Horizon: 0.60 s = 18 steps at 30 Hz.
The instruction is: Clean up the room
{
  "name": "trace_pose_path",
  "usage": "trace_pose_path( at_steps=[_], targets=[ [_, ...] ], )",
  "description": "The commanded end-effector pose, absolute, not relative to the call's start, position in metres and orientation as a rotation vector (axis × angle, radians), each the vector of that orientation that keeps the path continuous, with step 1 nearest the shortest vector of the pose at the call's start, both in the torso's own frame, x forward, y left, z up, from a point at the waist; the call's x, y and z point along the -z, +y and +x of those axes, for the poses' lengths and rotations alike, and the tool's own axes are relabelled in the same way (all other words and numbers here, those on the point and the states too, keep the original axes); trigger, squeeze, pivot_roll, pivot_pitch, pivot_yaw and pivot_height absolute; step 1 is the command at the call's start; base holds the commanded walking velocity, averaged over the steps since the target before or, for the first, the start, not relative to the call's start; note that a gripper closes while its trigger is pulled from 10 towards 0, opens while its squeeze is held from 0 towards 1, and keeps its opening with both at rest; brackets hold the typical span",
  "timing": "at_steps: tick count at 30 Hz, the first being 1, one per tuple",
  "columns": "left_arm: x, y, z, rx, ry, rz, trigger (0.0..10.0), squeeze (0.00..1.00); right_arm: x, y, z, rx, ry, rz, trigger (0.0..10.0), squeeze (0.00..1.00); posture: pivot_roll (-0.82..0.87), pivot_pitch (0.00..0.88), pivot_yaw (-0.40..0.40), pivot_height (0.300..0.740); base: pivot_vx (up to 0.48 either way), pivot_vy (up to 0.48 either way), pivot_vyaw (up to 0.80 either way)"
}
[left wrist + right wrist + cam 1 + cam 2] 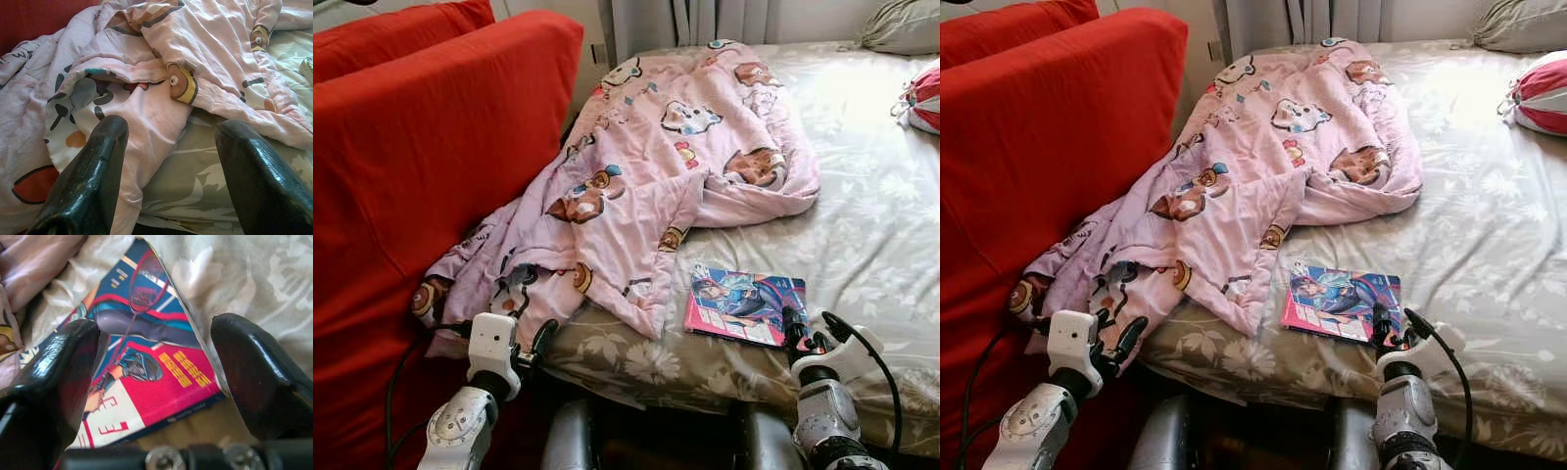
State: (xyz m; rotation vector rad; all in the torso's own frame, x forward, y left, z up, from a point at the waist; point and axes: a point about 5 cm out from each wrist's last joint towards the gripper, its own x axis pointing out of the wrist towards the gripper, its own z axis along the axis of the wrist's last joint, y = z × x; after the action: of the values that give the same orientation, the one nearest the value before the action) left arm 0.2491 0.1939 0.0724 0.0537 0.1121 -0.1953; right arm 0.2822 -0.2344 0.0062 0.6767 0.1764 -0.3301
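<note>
Over the book [161,367], right tool [156,382] fingers spread.

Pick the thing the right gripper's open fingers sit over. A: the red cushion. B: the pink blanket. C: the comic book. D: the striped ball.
C: the right gripper has its fingers spread around the near corner of the comic book on the bed.

bed [862,245]: 1 | pink quilt [646,176]: 1 | magazine [744,305]: 1 | red cushions [421,147]: 2 | grey pillow [906,24]: 1 | red-and-white pillow [925,98]: 1
</note>
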Motion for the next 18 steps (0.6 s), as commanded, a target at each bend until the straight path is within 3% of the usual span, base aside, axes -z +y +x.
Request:
trace_pose_path(
  at_steps=[1,9,18],
  targets=[
    [-0.074,0.2,0.247,0.194,0.121,0.064,10.0,0.0,0.001,-0.228,0.278,0.322,0.206,0.697,10.0,0.0,0.26,0.079,0.139,0.552,0.0,0.0,0.0],
    [-0.074,0.202,0.246,0.194,0.127,0.07,10.0,0.0,0.004,-0.224,0.276,0.32,0.22,0.716,10.0,0.0,0.27,0.078,0.144,0.552,0.0,0.0,0.0],
    [-0.075,0.202,0.243,0.207,0.133,0.076,10.0,0.0,0.02,-0.216,0.262,0.341,0.267,0.854,10.0,0.0,0.27,0.084,0.159,0.552,0.0,0.0,0.0]
  ],
)
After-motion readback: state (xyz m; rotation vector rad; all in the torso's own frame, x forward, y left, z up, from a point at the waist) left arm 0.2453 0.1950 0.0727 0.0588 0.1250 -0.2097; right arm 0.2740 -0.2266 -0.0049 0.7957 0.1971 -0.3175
